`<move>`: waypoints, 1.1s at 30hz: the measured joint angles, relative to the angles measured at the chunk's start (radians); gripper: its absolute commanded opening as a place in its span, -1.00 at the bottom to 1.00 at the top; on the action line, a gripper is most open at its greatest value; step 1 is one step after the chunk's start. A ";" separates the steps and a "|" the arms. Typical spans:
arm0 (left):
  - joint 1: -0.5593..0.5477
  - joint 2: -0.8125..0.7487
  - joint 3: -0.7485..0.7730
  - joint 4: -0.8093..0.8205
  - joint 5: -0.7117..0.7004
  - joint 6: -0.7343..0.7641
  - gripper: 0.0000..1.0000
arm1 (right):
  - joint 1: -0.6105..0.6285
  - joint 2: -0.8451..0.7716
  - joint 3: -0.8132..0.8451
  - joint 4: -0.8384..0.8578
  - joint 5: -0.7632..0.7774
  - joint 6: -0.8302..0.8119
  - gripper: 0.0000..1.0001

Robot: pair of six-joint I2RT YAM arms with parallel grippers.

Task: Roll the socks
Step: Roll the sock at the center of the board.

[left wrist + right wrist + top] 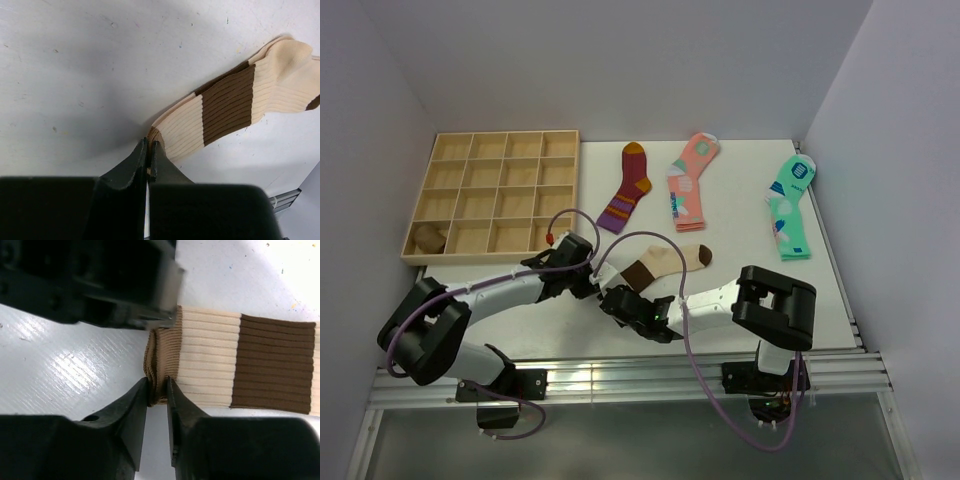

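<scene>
The socks (665,262) lie near the table's middle front, beige and ribbed with a dark brown band (227,102); they look stacked, several tan cuff layers showing at the near end (162,357). My left gripper (592,283) is shut on one corner of that cuff edge, its tips (149,142) pressed together over the fabric. From the opposite side my right gripper (158,382) pinches the bunched cuff layers between both fingers (135,400). In the top view the right gripper (617,300) sits just beside the left one. The left gripper's dark body (115,285) fills the upper right wrist view.
A wooden compartment tray (500,160) stands at the back left, with a brown bundle (428,237) in its near-left cell. Behind the socks lie a maroon striped sock (628,190), a pink patterned pair (688,180) and a mint-green pair (790,205). The table's front edge runs just in front of both arms.
</scene>
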 measured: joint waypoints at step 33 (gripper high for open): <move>0.048 -0.253 -0.225 0.144 -0.002 -0.018 0.30 | -0.493 -0.019 -0.152 0.230 -0.892 0.401 -1.00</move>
